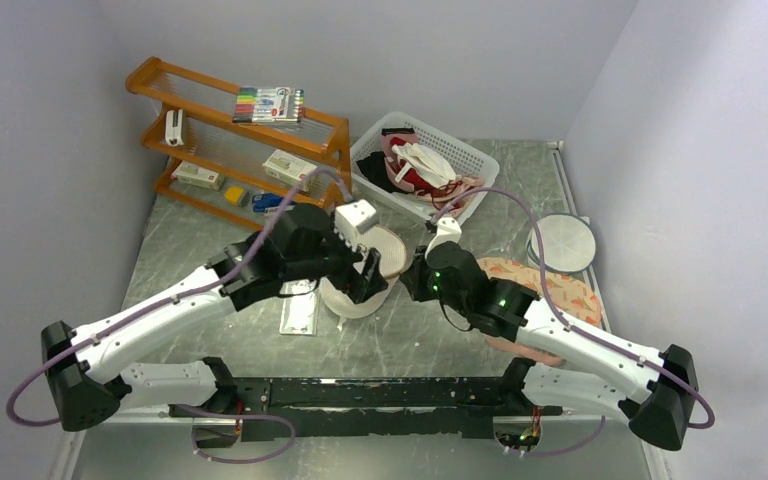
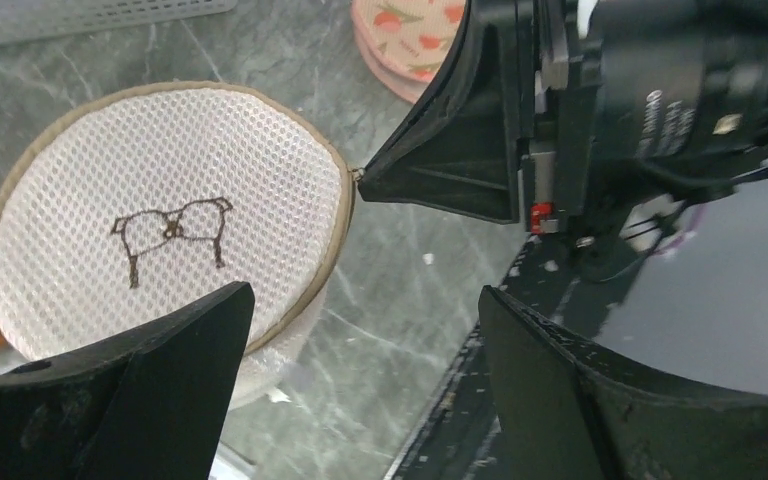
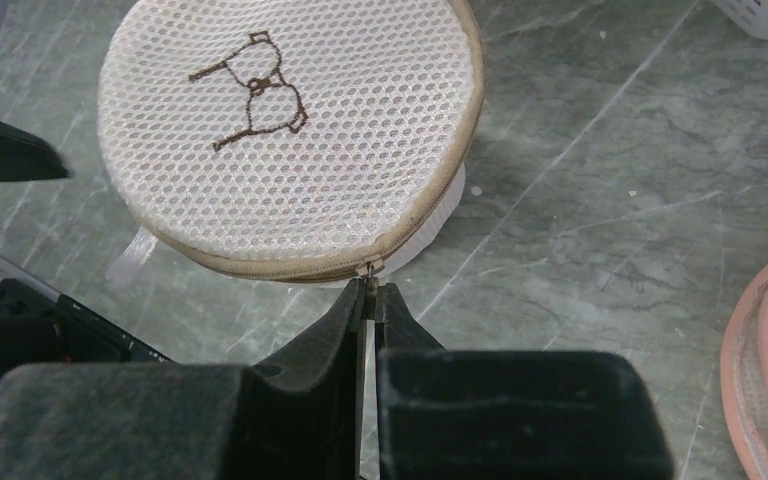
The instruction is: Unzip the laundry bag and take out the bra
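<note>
laundry bag [image 3: 290, 130]: mid counter, zip shut | right gripper [image 3: 370, 300]: squeezed tight, seems to pinch zip pull [image 3: 371, 268] to tug it | left gripper [image 2: 362, 300]: wide, beside bag to steady it

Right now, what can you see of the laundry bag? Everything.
The laundry bag: round cream-white mesh pouch, beige zip rim, dark spectacles-like emblem on its face. Lies face up on the grey marbled table, zip shut where visible. The right hand is shut on the zip pull at the rim; the open left hand hovers over another edge.
</note>
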